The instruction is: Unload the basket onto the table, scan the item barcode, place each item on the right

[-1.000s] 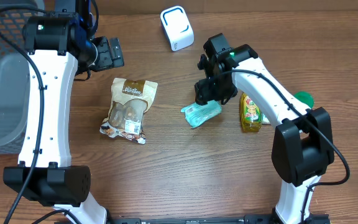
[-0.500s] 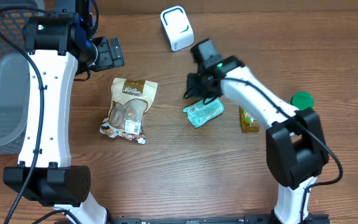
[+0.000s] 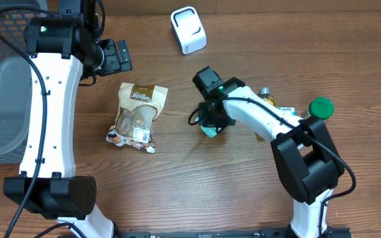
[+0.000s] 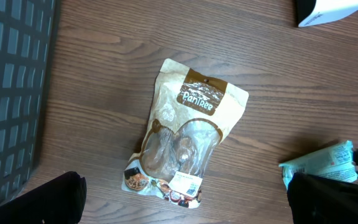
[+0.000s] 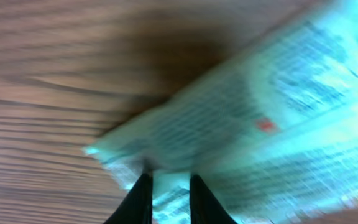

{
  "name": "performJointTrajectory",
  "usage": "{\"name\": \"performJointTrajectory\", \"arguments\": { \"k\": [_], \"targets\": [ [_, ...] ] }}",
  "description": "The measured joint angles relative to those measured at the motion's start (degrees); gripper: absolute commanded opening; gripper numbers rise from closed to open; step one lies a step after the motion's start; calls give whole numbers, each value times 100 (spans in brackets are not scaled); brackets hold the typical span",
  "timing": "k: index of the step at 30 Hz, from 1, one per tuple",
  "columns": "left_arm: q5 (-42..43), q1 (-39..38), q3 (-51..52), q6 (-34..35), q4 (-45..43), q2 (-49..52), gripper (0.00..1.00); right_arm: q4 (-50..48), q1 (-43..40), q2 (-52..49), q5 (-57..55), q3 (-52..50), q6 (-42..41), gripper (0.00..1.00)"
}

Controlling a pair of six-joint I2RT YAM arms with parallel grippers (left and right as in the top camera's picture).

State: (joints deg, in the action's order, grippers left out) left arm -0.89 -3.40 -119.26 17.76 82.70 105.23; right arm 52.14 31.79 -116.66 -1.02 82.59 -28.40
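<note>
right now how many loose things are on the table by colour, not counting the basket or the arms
brown PanTree snack pouch: 1
teal packet: 1
yellow bottle, partly behind the right arm: 1
green round object: 1
white barcode scanner: 1
total: 5

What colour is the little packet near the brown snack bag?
Teal; the packet shows best in the right wrist view.
</note>
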Motion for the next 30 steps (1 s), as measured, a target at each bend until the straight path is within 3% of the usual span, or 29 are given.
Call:
{"name": "performJointTrajectory", "arguments": {
  "k": [9,13,15,22,23,24,25,30],
  "targets": [
    [-2,0,0,0,0,0,99,743,-479,2,-275,0,63,19],
    [0,0,0,0,0,0,99,955,-656,2,-380,24,157,25],
    [-2,0,0,0,0,0,99,1250,-710,0,-415,109,179,35],
    [0,0,0,0,0,0,100,1488,-732,-9,205,811,278,43],
    [-2,0,0,0,0,0,100,1434,-730,-9,374,844,275,53],
    [0,0,0,0,0,0,100,1384,-726,-9,568,850,251,73],
    [0,0,0,0,0,0,100,1333,-726,-9,734,848,254,100],
    [0,0,0,0,0,0,100,1108,-726,-9,1311,848,319,100]
  ]
}}
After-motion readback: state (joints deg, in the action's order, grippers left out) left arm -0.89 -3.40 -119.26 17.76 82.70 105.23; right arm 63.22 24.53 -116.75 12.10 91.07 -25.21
